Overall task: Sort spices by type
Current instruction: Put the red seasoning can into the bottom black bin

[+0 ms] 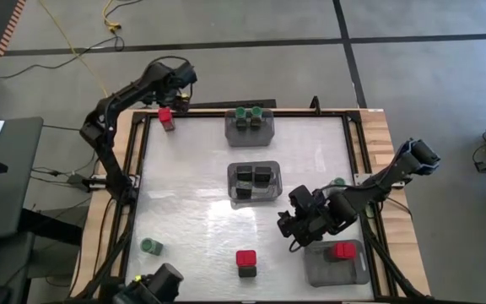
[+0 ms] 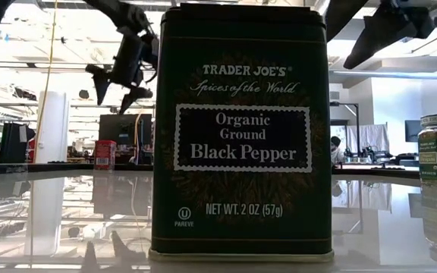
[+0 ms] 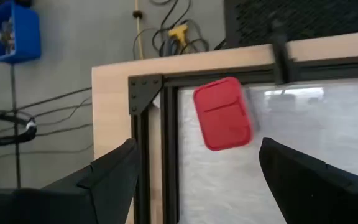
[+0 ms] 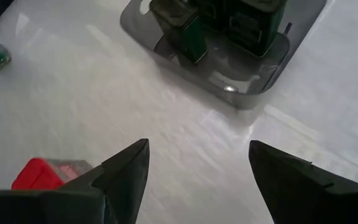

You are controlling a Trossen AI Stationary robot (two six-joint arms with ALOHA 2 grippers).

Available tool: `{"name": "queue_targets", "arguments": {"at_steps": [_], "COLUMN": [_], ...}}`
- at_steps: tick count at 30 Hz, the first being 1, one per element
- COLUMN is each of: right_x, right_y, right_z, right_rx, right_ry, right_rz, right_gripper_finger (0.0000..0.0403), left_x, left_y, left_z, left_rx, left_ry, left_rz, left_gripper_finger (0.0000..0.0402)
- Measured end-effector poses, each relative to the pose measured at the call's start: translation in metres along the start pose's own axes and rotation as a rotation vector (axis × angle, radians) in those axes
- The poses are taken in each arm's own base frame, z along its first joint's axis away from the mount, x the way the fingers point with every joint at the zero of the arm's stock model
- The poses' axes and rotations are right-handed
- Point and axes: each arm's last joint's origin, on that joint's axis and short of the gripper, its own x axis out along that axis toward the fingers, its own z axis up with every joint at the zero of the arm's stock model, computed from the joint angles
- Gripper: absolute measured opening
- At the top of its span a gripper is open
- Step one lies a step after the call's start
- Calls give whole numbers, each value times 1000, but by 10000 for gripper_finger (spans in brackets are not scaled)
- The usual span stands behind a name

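My left gripper [image 1: 174, 103] hovers open and empty above the red-capped jar [image 1: 167, 117], upper left. My right gripper [image 1: 294, 226], lower right, gapes empty beside the middle bin [image 1: 255, 182].

Both arms are black, built of jointed segments with rounded joint housings. The left gripper [image 3: 194, 180] and right gripper [image 4: 197, 171] each carry two matte black, wedge-shaped fingers tapering to points.

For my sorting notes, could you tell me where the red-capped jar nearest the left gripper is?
In the high view, the red-capped jar stands at the table's far left corner, just below the open left gripper.
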Motion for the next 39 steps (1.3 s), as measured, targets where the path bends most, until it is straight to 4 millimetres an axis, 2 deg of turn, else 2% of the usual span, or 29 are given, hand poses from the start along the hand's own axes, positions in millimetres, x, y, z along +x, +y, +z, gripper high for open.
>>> {"name": "queue_targets", "arguments": {"at_steps": [6, 10, 13, 17, 32, 39], "right_x": [5, 7, 7, 6, 7, 6], "right_y": [-3, -5, -6, -6, -8, -8], "right_z": [8, 10, 10, 10, 10, 8], "right_rx": [32, 56, 67, 77, 79, 68], "right_ry": [-7, -8, -8, -9, -4, -1], "right_rz": [-28, -48, -49, -49, -70, -76], "right_gripper_finger": [303, 303, 303, 303, 303, 303], "left_x": [29, 41, 51, 68, 78, 100], "left_y": [-12, -20, -20, -10, -2, -8], "left_z": [-8, -8, -5, -5, 4, -16], "left_rx": [12, -45, -95, -166, -261, -275], "left_ry": [-14, -28, -21, 23, 1, 75], "left_rz": [19, -46, -112, -93, -115, -108], "left_gripper_finger": [314, 314, 314, 314, 314, 314]}}
